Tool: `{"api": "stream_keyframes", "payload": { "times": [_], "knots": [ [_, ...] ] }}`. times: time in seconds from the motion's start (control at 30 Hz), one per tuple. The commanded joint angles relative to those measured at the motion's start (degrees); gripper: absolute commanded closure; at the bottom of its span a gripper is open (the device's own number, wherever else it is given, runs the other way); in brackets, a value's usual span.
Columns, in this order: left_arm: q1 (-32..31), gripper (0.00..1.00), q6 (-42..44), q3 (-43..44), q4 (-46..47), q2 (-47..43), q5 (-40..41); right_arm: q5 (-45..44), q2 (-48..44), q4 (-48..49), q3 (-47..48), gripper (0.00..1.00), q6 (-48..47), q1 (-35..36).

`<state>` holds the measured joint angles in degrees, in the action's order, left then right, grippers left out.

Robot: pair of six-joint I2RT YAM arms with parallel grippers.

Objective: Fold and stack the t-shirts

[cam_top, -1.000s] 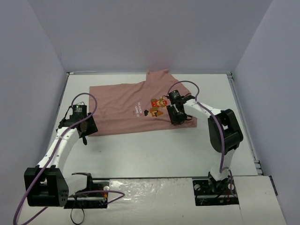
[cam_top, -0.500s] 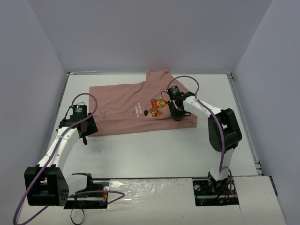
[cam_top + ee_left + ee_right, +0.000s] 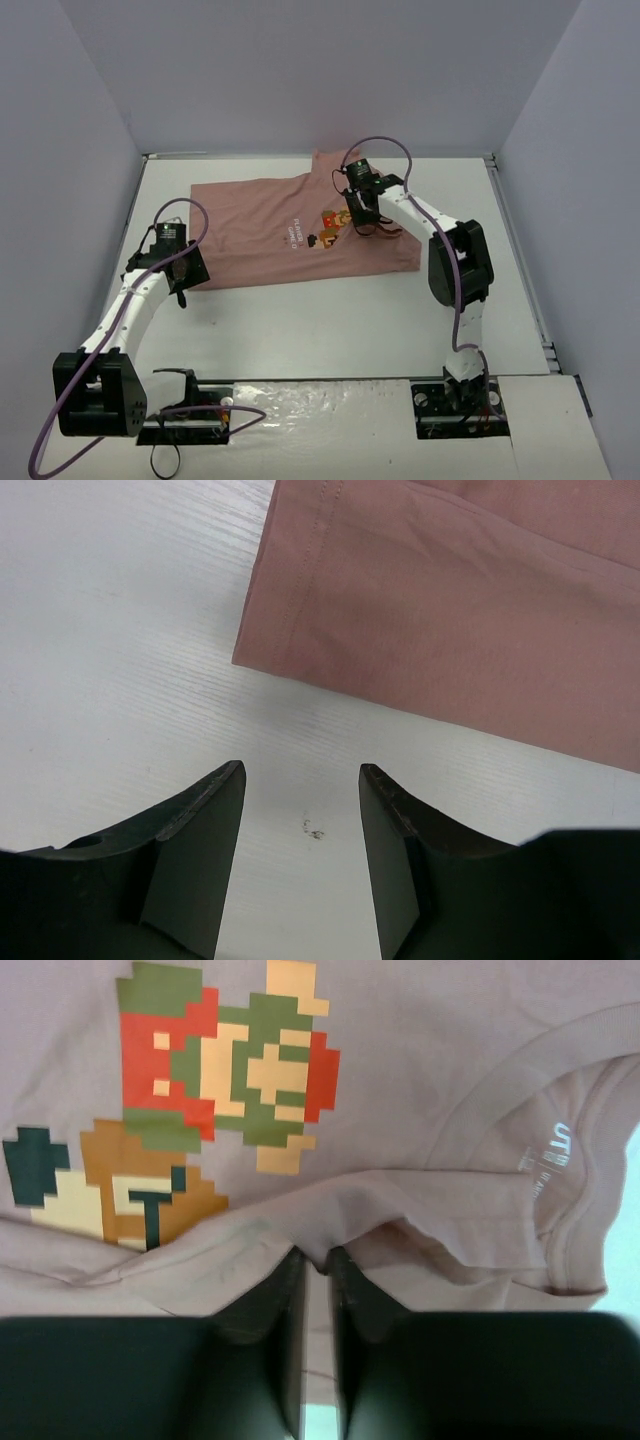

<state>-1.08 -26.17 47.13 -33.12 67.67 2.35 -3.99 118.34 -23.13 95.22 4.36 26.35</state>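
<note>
Early stage: your t-shirt (image 3: 250, 235) lies mostly unfolded on the table (image 3: 330, 320). The right gripper (image 3: 318, 1260) pinches a fabric ridge below the graphic (image 3: 220, 1070); the left gripper (image 3: 300, 780) is spread and empty.

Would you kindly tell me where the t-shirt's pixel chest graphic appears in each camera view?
Top external: chest graphic mid-shirt, beside the right pincer.
Left wrist: not in it; only a hem corner.
Right wrist: graphic upper left, above the pincer.
Shared landmark: the pink t-shirt.

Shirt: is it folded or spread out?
Spread out: the shirt lies flat on the table, graphic up, one sleeve showing; the right hand pinches a small ridge of it.
</note>
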Motion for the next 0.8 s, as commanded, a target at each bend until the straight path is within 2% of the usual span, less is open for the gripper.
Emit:
{"api": "stream_keyframes", "payload": {
  "times": [0.0,0.1,0.3,0.6,0.77],
  "knots": [
    [-0.75,0.54,0.6,0.29,1.5,-0.74,-0.22,-3.23,1.96,-0.72,5.7,0.73,-1.65,0.53],
    [-1.4,0.54,0.54,0.15,1.52,-0.82,-0.06,-4.87,2.33,-1.04,8.84,0.66,-1.92,0.4],
    [-1.6,0.54,0.33,0.33,1.53,-0.65,-0.33,-5.87,0.11,-2.22,13.33,0.64,-1.47,-1.03],
    [-1.64,0.54,0.42,0.61,1.86,-0.52,-0.53,-1.24,-10.61,-2.42,-7.9,0.64,6.87,-4.71],
    [-1.64,0.54,0.42,0.68,2.18,-0.61,-0.67,1.16,-11.24,-0.84,-13.94,0.64,9.17,-6.96]
  ]
}}
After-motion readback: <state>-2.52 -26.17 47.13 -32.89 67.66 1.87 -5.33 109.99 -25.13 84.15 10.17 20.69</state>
